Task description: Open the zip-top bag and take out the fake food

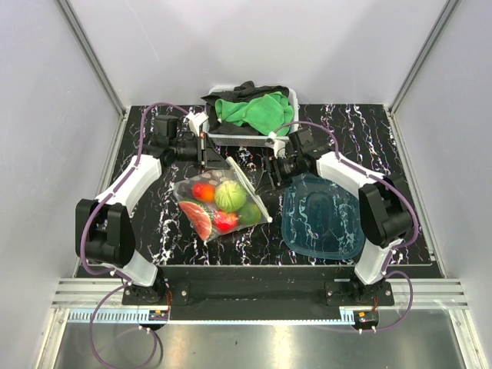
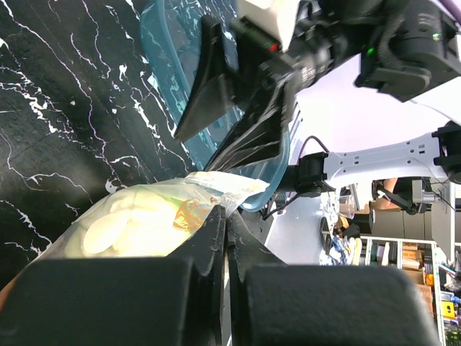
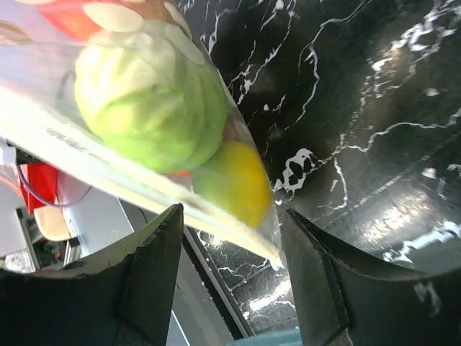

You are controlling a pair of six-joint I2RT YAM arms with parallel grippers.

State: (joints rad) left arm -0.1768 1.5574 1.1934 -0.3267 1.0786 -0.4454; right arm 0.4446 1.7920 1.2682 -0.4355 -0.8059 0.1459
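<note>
We counted one zip-top bag [image 1: 223, 201] mid-table [image 1: 154, 238], five fake food [image 1: 229, 194] pieces inside | left gripper [image 2: 225, 216] pinched bag's edge, bag at its 5 o'clock | right gripper [image 3: 232, 216] spread, bag at its 8 o'clock

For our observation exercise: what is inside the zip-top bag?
Through the clear zip-top bag show a green leafy ball, a red round fruit, a watermelon slice, a small red piece and a yellow-green piece. Anything beneath them is hidden.
</note>
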